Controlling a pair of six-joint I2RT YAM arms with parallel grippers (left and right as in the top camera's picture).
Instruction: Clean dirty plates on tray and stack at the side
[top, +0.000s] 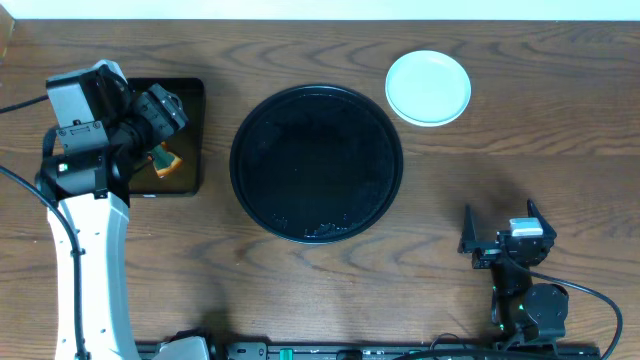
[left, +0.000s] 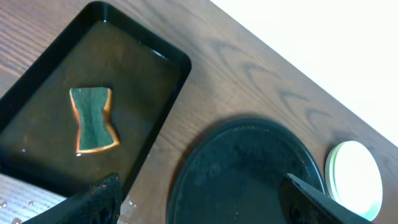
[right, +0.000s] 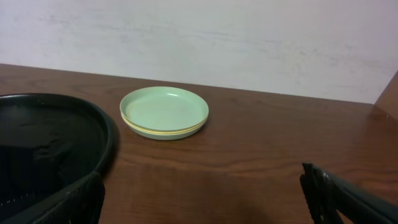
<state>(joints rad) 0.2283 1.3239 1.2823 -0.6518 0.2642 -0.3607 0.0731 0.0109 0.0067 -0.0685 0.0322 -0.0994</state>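
Plates (top: 428, 88), small, round, mint-green and yellow, rest stacked on the wooden desk (top: 560, 130) beside the empty large round black tray (top: 316, 160), left hand (left: 199, 208) and right hand (top: 500, 225) both wide and empty, the job seemingly done.

Soft, even light falls from above in all 3 views, leaving only a faint shadow on the table (top: 560, 150) beyond the right gripper (right: 202, 174). Ahead of its jaws the plates (right: 164, 112) look sharp, though that view is dim, and its fingers (right: 348, 199) are dark blurs. Beyond the left gripper (left: 202, 180) the background is blown out white. Small glints sit on the rectangular tray (left: 137, 87). Overhead, the plates wash out nearly white.
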